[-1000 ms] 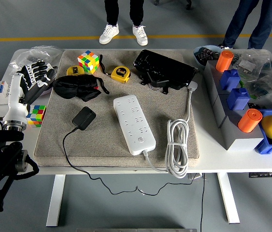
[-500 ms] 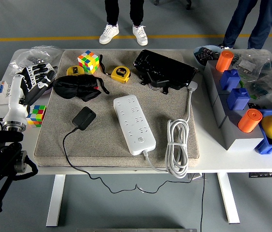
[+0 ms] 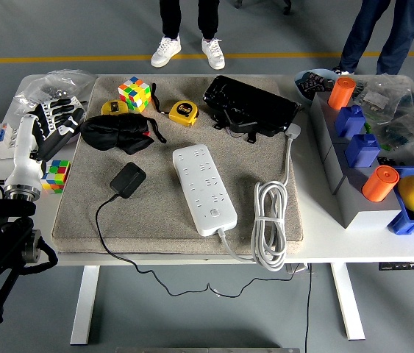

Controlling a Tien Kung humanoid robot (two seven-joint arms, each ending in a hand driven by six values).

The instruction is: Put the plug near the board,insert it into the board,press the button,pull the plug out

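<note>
Tape measure [image 3: 183,112] label perhaps unreadable

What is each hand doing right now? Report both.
Left hand: open, fingers relaxed, holding nothing, at the table's left edge.
Right hand: not in view.

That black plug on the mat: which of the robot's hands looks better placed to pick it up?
Probably the left. The left hand hangs with relaxed fingers over the table's left edge, and the black plug lies on the mat's left part, left of the white power strip. No right hand is in view.

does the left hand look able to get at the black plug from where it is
Probably yes: the left hand hovers open at the mat's left edge, and the black plug lies uncovered nearby, with the black eye mask between them.
</note>
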